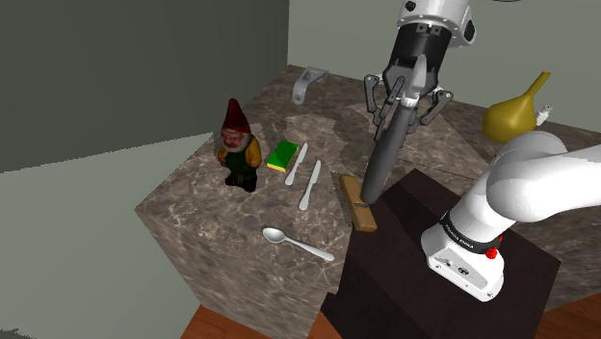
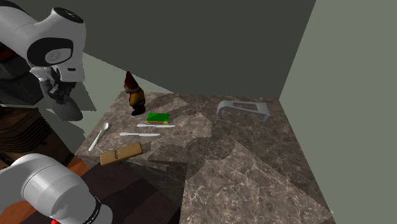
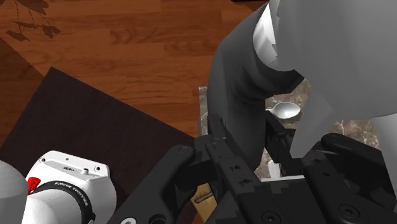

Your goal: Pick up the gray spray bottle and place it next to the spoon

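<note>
The all-black two-finger gripper point(image 1: 404, 105) clasped a dark gray spray bottle point(image 1: 378, 162), holding it tilted above the brown marbled tabletop point(image 1: 222, 217). A shiny silver spoon point(image 1: 297, 244) lay near the table's front edge.

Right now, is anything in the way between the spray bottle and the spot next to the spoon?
The gripper holds the dark gray spray bottle aloft. A wooden block lies on the table off to one side; carried high, the bottle should clear it. Nothing visible intervenes.
</note>
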Action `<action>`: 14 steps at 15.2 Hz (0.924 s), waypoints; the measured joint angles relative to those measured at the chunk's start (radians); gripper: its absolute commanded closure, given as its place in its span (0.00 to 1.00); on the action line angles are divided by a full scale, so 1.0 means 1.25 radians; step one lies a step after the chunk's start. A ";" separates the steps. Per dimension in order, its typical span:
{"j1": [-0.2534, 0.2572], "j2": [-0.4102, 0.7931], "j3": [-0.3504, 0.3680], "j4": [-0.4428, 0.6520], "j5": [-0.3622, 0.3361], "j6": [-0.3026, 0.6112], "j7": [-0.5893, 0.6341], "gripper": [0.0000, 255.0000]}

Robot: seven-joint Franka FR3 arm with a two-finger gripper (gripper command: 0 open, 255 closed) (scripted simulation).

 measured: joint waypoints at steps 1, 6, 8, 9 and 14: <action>0.001 -0.003 0.002 -0.011 0.002 0.007 -0.004 1.00; 0.003 -0.012 0.015 -0.065 0.013 0.046 -0.028 1.00; 0.004 -0.015 0.022 -0.087 0.019 0.063 -0.037 1.00; 0.004 -0.013 0.025 -0.096 0.022 0.073 -0.043 1.00; 0.008 -0.013 0.042 -0.144 0.038 0.116 -0.066 1.00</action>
